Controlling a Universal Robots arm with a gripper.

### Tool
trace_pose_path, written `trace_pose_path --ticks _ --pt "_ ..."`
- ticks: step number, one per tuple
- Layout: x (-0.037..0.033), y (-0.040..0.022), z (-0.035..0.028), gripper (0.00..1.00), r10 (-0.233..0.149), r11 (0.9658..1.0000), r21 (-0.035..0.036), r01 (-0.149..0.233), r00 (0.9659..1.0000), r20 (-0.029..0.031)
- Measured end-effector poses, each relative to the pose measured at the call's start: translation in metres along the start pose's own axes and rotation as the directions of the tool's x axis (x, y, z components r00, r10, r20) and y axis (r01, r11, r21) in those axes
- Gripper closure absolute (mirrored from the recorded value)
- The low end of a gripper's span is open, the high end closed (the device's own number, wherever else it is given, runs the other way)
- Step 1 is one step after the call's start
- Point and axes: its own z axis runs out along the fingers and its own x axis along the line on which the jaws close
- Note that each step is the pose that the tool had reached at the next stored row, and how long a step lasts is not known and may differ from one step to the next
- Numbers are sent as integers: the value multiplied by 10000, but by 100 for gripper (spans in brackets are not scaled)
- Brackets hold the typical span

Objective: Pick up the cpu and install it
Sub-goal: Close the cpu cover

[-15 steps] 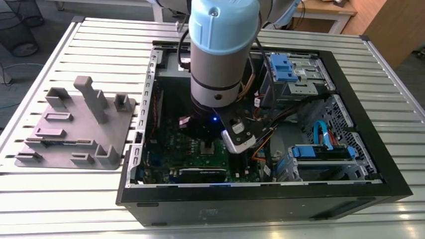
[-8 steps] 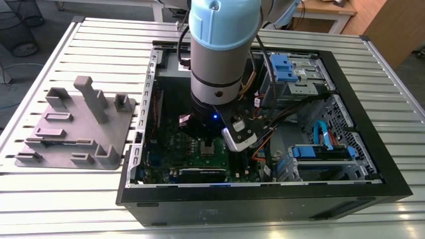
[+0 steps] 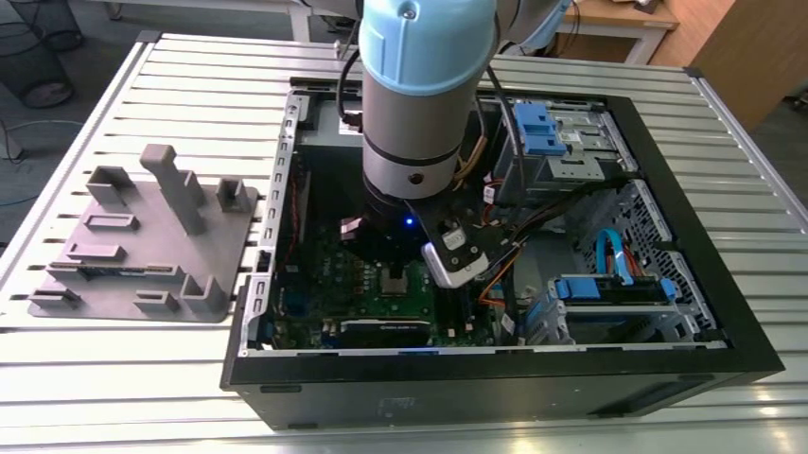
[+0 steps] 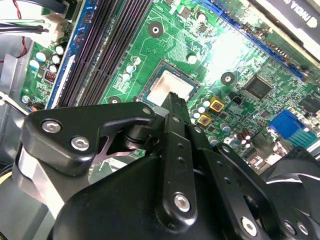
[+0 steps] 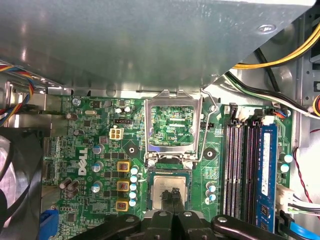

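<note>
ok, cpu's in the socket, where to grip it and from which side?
Probably by two opposite edges of the cpu, straight from above: it lies flat, sunk into the motherboard, and the flipped-open metal frame crowds one side.

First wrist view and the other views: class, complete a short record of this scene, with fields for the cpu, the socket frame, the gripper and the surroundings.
cpu: lies flat in its socket on the motherboard, silver top up
socket frame: swung open, clear of the cpu
gripper: shut, tips over the cpu's middle; contact cannot be told
surroundings: open computer case on a slatted table; grey tray beside the case, on the exterior view's left
</note>
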Motion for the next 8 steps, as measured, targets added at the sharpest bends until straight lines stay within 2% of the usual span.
trace_pose_path --ticks 3,8 --pt "-18 0 0 89 0 10000 0 0 10000 0" --pt "-91 -3 1 89 0 10000 -1 0 10000 0"
